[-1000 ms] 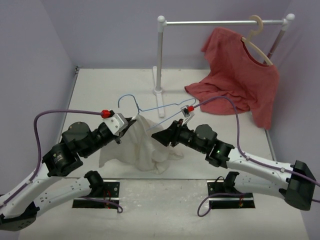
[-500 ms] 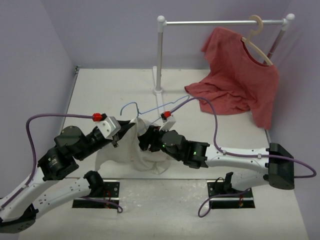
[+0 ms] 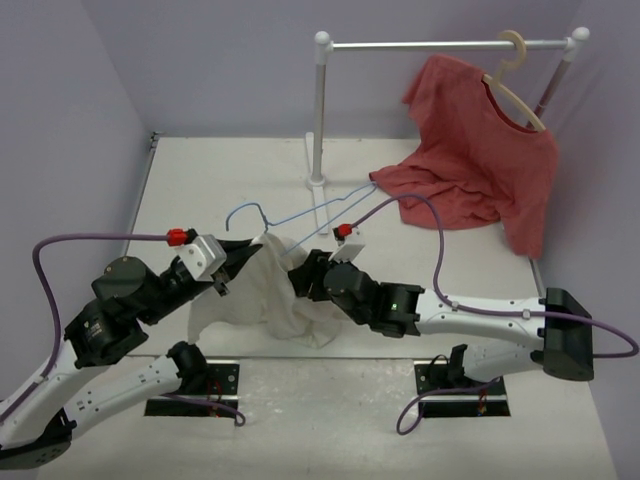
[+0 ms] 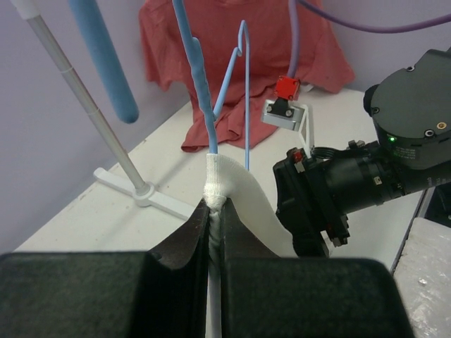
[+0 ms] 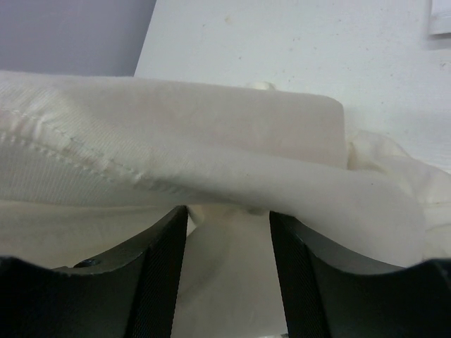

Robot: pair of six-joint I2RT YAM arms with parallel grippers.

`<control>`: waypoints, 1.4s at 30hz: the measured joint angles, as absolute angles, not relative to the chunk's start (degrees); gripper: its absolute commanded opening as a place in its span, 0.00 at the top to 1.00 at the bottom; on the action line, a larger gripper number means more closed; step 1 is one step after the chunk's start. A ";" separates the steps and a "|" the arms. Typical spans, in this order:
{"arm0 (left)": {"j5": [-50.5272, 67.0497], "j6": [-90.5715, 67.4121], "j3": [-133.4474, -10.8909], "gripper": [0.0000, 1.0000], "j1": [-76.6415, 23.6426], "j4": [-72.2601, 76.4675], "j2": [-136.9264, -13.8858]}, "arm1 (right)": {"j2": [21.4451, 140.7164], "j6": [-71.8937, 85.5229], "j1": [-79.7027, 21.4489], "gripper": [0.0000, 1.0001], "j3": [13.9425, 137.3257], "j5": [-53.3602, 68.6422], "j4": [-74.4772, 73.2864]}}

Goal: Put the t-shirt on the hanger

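The cream-white t-shirt (image 3: 283, 303) hangs from my left gripper between my two arms. The light-blue wire hanger (image 3: 318, 212) runs from its hook at the left toward the rack base, and one end goes into the shirt. My left gripper (image 3: 252, 256) is shut on a bunched edge of the t-shirt (image 4: 214, 184), with the hanger wire (image 4: 199, 83) coming up out of that cloth. My right gripper (image 3: 300, 276) is open in the shirt's folds. In the right wrist view its fingers (image 5: 171, 232) stand apart, with a thick fold of t-shirt (image 5: 211, 151) lying across their tips.
A white clothes rack (image 3: 320, 110) stands at the back; its base (image 4: 144, 190) is just beyond the left gripper. A red t-shirt (image 3: 475, 150) hangs on a beige hanger (image 3: 515, 85) at the back right and drapes onto the table. Purple cables loop beside both arms.
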State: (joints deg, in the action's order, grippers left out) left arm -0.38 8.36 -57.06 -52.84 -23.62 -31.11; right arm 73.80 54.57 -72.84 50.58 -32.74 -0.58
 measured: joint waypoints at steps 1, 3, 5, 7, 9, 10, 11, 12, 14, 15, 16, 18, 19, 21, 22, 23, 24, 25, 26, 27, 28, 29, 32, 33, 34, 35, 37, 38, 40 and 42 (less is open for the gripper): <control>-0.08 8.22 -57.06 1.00 -52.84 -23.62 -31.00 | 74.39 54.12 -72.78 0.47 51.00 -32.86 -0.62; 0.52 8.04 -57.06 1.00 -52.84 -23.62 -30.78 | 76.40 53.37 -72.69 0.47 52.65 -33.31 -0.63; 1.21 7.88 -57.06 1.00 -52.84 -23.64 -30.45 | 78.52 52.86 -72.59 0.47 54.48 -34.07 -0.75; 1.75 7.59 -57.08 1.00 -52.84 -23.62 -29.99 | 80.74 52.69 -72.08 0.48 56.36 -34.85 -1.32; 2.13 7.29 -57.14 1.00 -52.84 -23.63 -29.41 | 82.76 52.65 -71.25 0.52 57.76 -35.15 -1.66; 2.23 7.10 -57.20 1.00 -52.84 -23.68 -29.17 | 83.65 52.69 -70.75 0.59 58.09 -35.24 -1.93; 2.32 6.95 -57.32 1.00 -52.84 -23.81 -28.99 | 84.46 52.78 -70.32 0.68 58.28 -35.35 -2.25; 2.37 6.83 -57.49 1.00 -52.84 -24.00 -28.85 | 85.15 52.97 -69.98 0.76 58.33 -35.49 -2.66; 2.39 6.56 -57.58 1.00 -52.84 -24.27 -28.69 | 85.96 53.72 -69.67 0.97 58.33 -36.25 -4.29; 2.39 6.53 -57.58 1.00 -52.84 -24.56 -28.65 | 86.10 54.04 -69.67 1.00 58.31 -36.58 -4.94; 2.41 6.51 -57.58 1.00 -52.84 -24.83 -28.59 | 86.00 54.50 -69.67 1.00 58.14 -36.96 -5.36; 2.42 6.46 -57.56 1.00 -52.84 -24.99 -28.46 | 85.00 55.46 -69.73 1.00 56.94 -37.75 -5.62; 2.42 6.45 -57.55 1.00 -52.84 -25.03 -28.36 | 84.05 55.86 -69.71 1.00 56.17 -38.11 -5.96; 2.32 6.47 -57.54 1.00 -52.84 -25.12 -28.19 | 81.95 56.39 -69.67 1.00 54.55 -38.80 -6.29; 2.14 6.48 -57.52 1.00 -52.84 -25.16 -28.18 | 80.20 56.52 -69.67 1.00 53.21 -39.25 -6.27; 1.88 6.51 -57.53 1.00 -52.84 -25.31 -28.21 | 78.10 56.59 -69.68 1.00 51.61 -39.57 -6.34; 1.69 6.54 -57.54 1.00 -52.84 -25.53 -28.28 | 75.75 56.68 -69.56 1.00 49.96 -39.81 -6.53; 1.56 6.56 -57.54 1.00 -52.84 -25.75 -28.35 | 73.28 56.81 -69.36 1.00 48.32 -40.04 -6.80; 1.46 6.58 -57.53 1.00 -52.84 -25.98 -28.42 | 70.54 56.95 -68.84 1.00 46.46 -40.05 -6.53; 1.38 6.59 -57.52 1.00 -52.84 -26.22 -28.45 | 67.56 57.10 -68.06 1.00 44.55 -40.07 -6.42; 1.34 6.59 -57.49 1.00 -52.84 -26.50 -28.45 | 63.95 57.22 -67.01 1.00 42.30 -40.06 -6.50; 1.36 6.59 -57.39 1.00 -52.84 -26.78 -28.45 | 60.11 57.30 -65.82 1.00 40.01 -39.93 -6.45; 1.52 6.59 -56.67 1.00 -52.84 -27.65 -28.49 | 50.88 57.43 -63.29 1.00 35.88 -39.71 -6.59; 2.04 6.63 -56.32 1.00 -52.84 -27.70 -28.51 | 47.97 56.14 -62.30 1.00 35.20 -38.84 -6.26; 2.72 6.67 -55.99 1.00 -52.84 -27.78 -28.55 | 45.03 54.77 -61.07 1.00 34.37 -37.71 -6.54; 3.58 6.71 -55.60 1.00 -52.86 -27.79 -28.56 | 42.05 53.49 -59.68 1.00 33.62 -36.71 -6.77; 5.77 7.06 -54.79 1.00 -52.88 -27.76 -28.80 | 37.01 50.49 -55.80 1.00 33.40 -33.42 -7.39; 6.70 7.35 -54.38 1.00 -52.89 -27.70 -29.00 | 35.18 49.04 -53.57 1.00 33.71 -31.56 -7.62; 8.25 8.09 -53.70 1.00 -52.89 -27.64 -29.60 | 32.94 46.26 -49.40 1.00 35.19 -27.34 -9.16; 9.15 8.60 -53.33 1.00 -52.88 -27.54 -30.35 | 33.89 42.83 -44.56 1.00 39.35 -21.80 -12.82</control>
